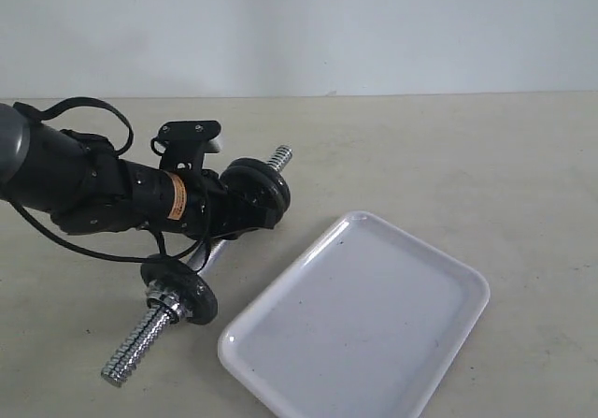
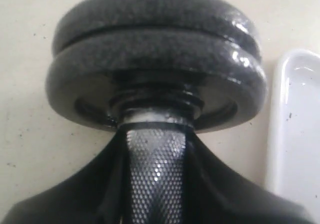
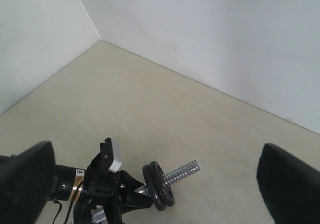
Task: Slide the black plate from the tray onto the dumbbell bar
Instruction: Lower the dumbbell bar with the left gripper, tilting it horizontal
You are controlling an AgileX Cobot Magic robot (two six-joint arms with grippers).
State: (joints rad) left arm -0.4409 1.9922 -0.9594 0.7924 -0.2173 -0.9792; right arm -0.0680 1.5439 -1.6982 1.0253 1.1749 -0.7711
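Note:
The dumbbell bar [image 1: 140, 338] lies tilted, its knurled middle [image 2: 156, 184] clamped in my left gripper [image 1: 232, 220], which is shut on it [image 2: 156, 154]. Two black discs sit pressed together on the bar's far end; the outer one, next to the bare thread [image 1: 278, 159], is the black plate [image 1: 273, 190] [image 2: 150, 11] [image 3: 166, 184]. A third disc [image 1: 182, 292] with a silver nut [image 1: 164, 299] sits on the near end. The white tray [image 1: 374, 306] holds nothing. My right gripper [image 3: 157, 181] hangs high above, open and empty, out of the exterior view.
The tray's rim [image 2: 300, 124] lies close beside the discs. The left arm [image 1: 84, 189] with its cables stretches in from the left. A pale wall [image 1: 299, 25] bounds the beige tabletop at the back.

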